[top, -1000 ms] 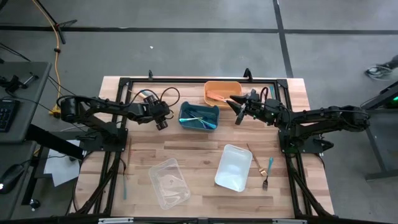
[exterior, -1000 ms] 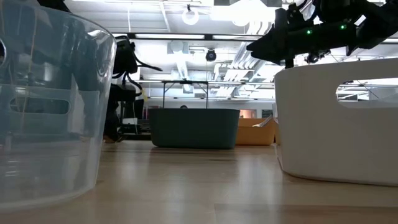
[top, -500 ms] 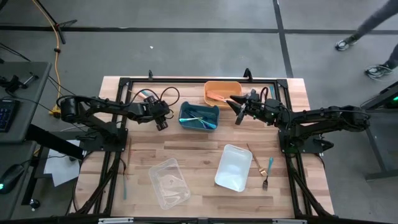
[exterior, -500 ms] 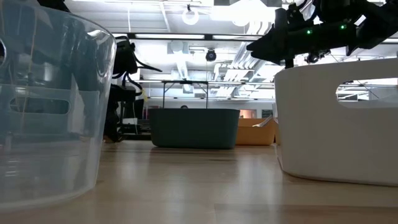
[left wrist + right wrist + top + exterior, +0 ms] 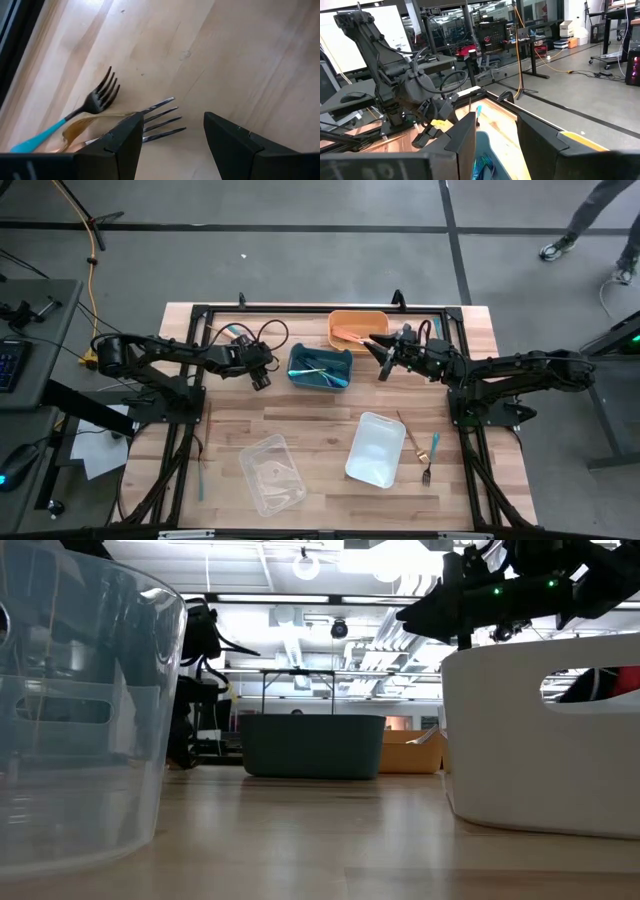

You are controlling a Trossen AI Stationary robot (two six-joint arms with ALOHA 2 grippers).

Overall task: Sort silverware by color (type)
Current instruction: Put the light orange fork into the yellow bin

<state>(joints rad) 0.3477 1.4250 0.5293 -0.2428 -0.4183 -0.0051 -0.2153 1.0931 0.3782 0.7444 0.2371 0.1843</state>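
silverware [image 5: 150, 120] beneath open left hand [image 5: 170, 145]

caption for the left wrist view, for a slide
Open left gripper hovering over a teal-handled fork and a silver fork.

Robotics lab, open ceiling lights [image 5: 305, 565], office chair [image 5: 485, 64], grey taped floor [image 5: 300, 260]
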